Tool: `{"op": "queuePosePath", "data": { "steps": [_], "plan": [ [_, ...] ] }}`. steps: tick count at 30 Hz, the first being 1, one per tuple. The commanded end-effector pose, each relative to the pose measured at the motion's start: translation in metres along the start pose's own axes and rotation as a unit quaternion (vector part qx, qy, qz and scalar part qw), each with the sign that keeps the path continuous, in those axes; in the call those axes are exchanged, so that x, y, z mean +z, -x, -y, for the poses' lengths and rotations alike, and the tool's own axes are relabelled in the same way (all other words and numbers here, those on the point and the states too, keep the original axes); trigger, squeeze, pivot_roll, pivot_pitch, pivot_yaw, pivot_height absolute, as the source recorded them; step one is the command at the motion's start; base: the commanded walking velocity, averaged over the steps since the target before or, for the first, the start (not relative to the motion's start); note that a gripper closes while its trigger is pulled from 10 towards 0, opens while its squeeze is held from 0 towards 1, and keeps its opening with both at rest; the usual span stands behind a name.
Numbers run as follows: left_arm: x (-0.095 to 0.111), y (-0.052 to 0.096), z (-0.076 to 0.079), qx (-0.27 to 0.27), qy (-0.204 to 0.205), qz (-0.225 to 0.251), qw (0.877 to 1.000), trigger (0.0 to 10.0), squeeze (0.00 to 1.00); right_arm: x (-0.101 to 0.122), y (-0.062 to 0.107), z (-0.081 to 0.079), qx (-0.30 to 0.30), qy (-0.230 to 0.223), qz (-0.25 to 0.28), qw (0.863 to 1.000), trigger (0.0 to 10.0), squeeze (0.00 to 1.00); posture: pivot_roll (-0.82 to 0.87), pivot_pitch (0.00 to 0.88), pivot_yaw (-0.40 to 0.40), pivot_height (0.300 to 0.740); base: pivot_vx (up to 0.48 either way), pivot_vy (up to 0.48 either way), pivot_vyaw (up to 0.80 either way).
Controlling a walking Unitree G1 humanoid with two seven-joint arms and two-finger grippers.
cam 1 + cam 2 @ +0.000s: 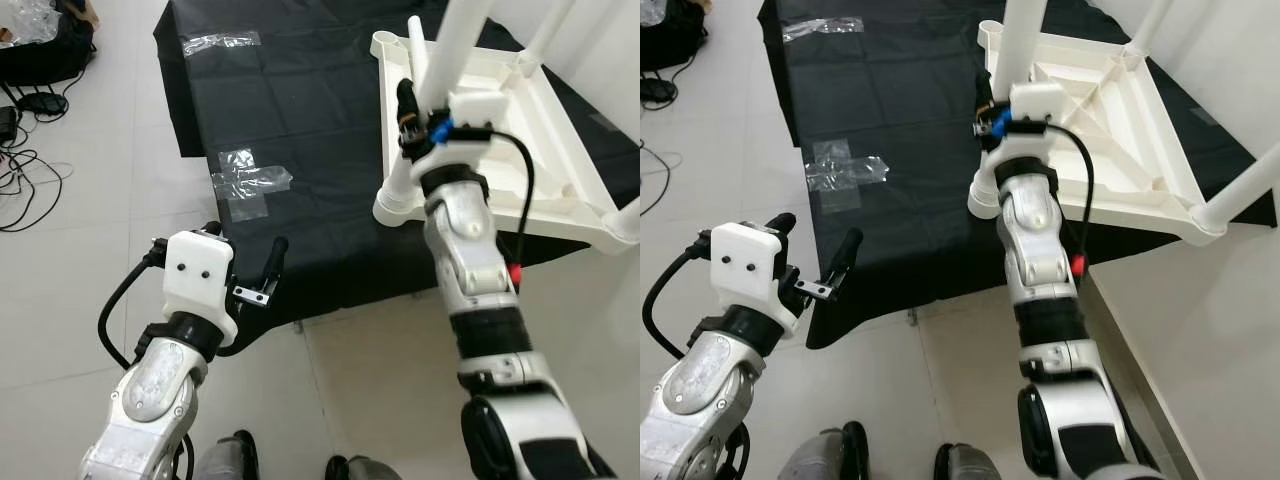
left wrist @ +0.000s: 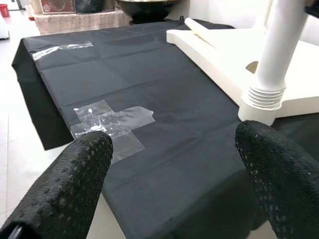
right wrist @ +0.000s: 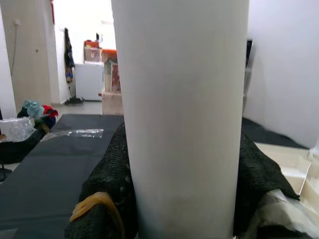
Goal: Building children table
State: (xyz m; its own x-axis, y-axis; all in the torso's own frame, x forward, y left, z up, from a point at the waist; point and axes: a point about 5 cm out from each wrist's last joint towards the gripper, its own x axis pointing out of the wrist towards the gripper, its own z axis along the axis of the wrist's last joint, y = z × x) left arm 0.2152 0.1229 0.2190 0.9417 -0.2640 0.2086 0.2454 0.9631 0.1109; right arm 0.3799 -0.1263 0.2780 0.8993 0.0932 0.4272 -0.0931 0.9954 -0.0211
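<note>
White table leg (image 3: 182, 114) within right end effector (image 3: 182, 194)

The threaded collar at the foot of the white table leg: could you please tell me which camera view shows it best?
The left wrist view: the threaded collar stands sharp and unobstructed where the table leg enters the tabletop. The eye views show it smaller, partly behind the right gripper. The right wrist view shows bare leg between the fingers.

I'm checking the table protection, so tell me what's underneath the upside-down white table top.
The white table top lies on a black sheet spread over a table, with clear tape on the sheet. Whatever lies directly beneath the top is covered. The right gripper grips a leg.
</note>
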Motion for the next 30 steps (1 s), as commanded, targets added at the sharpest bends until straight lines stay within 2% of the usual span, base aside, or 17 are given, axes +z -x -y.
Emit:
{"op": "queuePosePath", "data": {
  "steps": [1,7,22,23,25,26,27,30],
  "plan": [
    [-0.001,0.001,0.002,0.000,0.003,-0.003,1.000,10.0,0.00,-0.055,0.016,0.003,-0.015,-0.038,-0.142,0.989,0.0,0.00,0.07,0.210,-0.098,0.740,0.000,0.000,0.00],
    [-0.001,0.002,0.002,0.001,0.003,-0.002,1.000,10.0,0.00,-0.054,0.008,0.008,-0.033,-0.055,-0.144,0.988,0.0,0.00,0.08,0.215,-0.102,0.740,0.000,0.000,0.00],
    [0.000,0.002,0.001,0.002,0.001,-0.002,1.000,10.0,0.00,-0.058,0.017,0.012,-0.044,-0.050,-0.145,0.987,0.0,0.00,0.07,0.215,-0.097,0.740,0.000,0.000,0.00],
    [0.000,0.001,0.001,0.002,0.002,-0.001,1.000,10.0,0.00,-0.060,0.022,0.015,-0.061,-0.042,-0.144,0.987,0.0,0.00,0.07,0.215,-0.097,0.740,0.000,0.000,0.00],
    [0.000,0.001,0.001,0.001,0.001,0.000,1.000,10.0,0.00,-0.063,0.033,0.023,-0.134,-0.018,-0.148,0.980,0.0,0.00,0.08,0.216,-0.095,0.740,0.000,0.000,0.00],
    [0.000,0.001,0.001,0.001,0.001,0.000,1.000,10.0,0.00,-0.063,0.033,0.023,-0.134,-0.018,-0.148,0.980,0.0,0.00,0.08,0.216,-0.095,0.740,0.000,0.000,0.00],
    [0.001,0.000,0.001,0.001,0.001,0.000,1.000,10.0,0.00,-0.063,0.035,0.025,-0.163,-0.014,-0.149,0.975,0.0,0.00,0.08,0.216,-0.095,0.740,0.000,0.000,0.00],
    [0.001,0.000,0.001,0.001,0.001,0.000,1.000,10.0,0.00,-0.063,0.035,0.025,-0.163,-0.014,-0.149,0.975,0.0,0.00,0.08,0.216,-0.095,0.740,0.000,0.000,0.00]
  ]
}}
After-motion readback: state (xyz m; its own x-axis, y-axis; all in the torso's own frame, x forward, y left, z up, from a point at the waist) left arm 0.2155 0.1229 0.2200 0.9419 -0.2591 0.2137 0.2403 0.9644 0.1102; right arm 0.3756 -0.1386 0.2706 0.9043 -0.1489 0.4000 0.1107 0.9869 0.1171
